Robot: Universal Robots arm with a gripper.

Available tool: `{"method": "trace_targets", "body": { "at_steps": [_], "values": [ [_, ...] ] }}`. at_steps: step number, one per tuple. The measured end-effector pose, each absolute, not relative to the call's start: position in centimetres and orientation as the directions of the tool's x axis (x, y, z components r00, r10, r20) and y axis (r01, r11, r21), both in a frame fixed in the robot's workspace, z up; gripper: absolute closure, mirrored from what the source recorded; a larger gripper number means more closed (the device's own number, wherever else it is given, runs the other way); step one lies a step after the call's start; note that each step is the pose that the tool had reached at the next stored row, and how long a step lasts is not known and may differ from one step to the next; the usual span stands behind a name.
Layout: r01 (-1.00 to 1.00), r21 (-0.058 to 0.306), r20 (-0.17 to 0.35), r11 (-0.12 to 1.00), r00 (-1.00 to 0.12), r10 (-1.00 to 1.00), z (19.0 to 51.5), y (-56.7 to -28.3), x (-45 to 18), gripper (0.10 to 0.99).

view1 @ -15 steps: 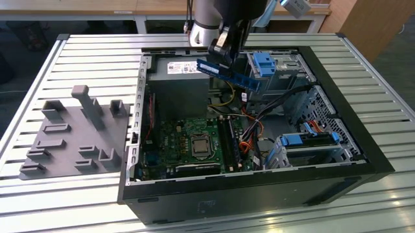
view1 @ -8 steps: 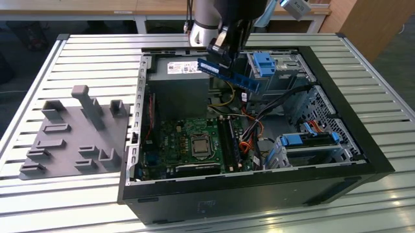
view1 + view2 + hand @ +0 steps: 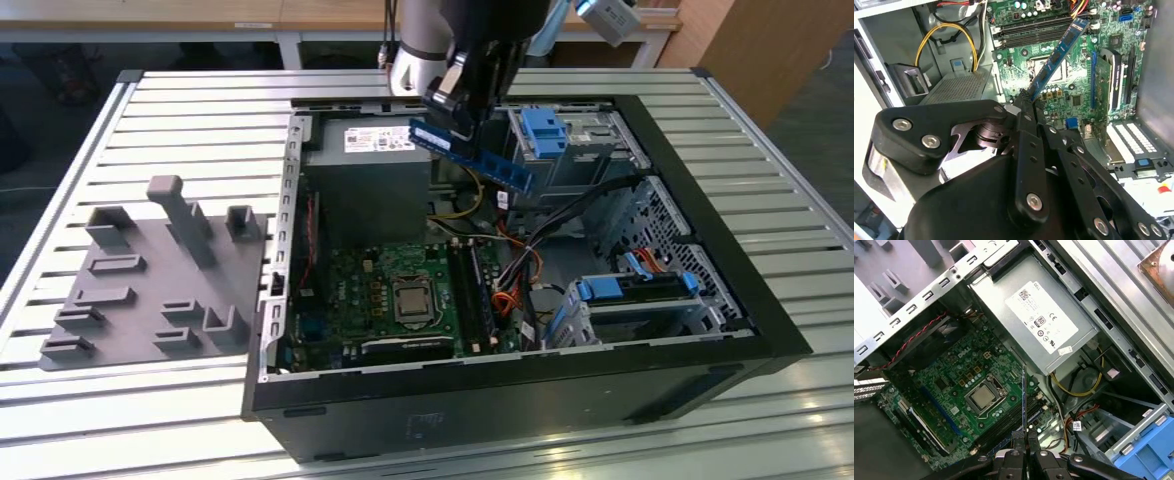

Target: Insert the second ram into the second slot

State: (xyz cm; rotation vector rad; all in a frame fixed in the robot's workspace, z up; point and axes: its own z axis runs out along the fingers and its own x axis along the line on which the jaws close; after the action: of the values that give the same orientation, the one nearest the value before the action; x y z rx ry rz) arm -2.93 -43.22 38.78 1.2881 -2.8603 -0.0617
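The second ram (image 3: 475, 158) is a long, thin blue circuit-board stick, and my gripper (image 3: 458, 122) is shut on it near its middle. It hangs tilted in the air above the open computer case, over the gap between the power supply and the drive bays. In the second wrist view the second ram (image 3: 1058, 56) slants from my gripper (image 3: 1026, 98) out over the motherboard. In the first wrist view the second ram (image 3: 1024, 400) shows edge-on above my gripper (image 3: 1026, 436), over the dark memory slots (image 3: 1006, 424). The memory slots (image 3: 470, 290) lie well below the stick, beside the processor socket (image 3: 407, 298).
The black case (image 3: 534, 395) lies open on a slatted metal table. Inside are the power supply (image 3: 376, 165), blue drive-bay clips (image 3: 545, 130), loose cables (image 3: 514, 265) and the green motherboard (image 3: 360, 290). A grey fixture block (image 3: 154, 275) sits at the exterior view's left.
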Motion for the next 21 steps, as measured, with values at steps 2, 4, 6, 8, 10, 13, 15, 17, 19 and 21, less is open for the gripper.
{"method": "trace_targets", "body": {
  "at_steps": [2, 4, 6, 8, 10, 13, 15, 17, 19, 21],
  "values": [
    [-0.739, 0.037, -0.012, 0.673, -0.674, -0.739, 38.78, -43.22, -2.93, 0.953],
    [-0.729, 0.037, -0.012, 0.684, -0.685, -0.729, 38.77, -43.22, -2.93, 0.953],
    [-0.718, 0.037, -0.012, 0.695, -0.695, -0.719, 38.77, -43.22, -2.93, 0.953],
    [-0.708, 0.037, -0.012, 0.705, -0.706, -0.708, 38.77, -43.22, -2.93, 0.953],
    [-0.698, 0.037, -0.012, 0.715, -0.716, -0.698, 38.77, -43.22, -2.93, 0.953],
    [-0.681, 0.037, -0.012, 0.731, -0.732, -0.681, 38.76, -43.22, -2.93, 0.953],
    [-0.669, 0.037, -0.012, 0.742, -0.743, -0.67, 38.76, -43.22, -2.93, 0.953],
    [-0.657, 0.037, -0.012, 0.753, -0.753, -0.657, 38.76, -43.22, -2.93, 0.953],
    [-0.645, 0.037, -0.012, 0.763, -0.764, -0.645, 38.75, -43.22, -2.93, 0.953],
    [-0.632, 0.037, -0.012, 0.774, -0.775, -0.632, 38.75, -43.22, -2.93, 0.953]
  ]
}}
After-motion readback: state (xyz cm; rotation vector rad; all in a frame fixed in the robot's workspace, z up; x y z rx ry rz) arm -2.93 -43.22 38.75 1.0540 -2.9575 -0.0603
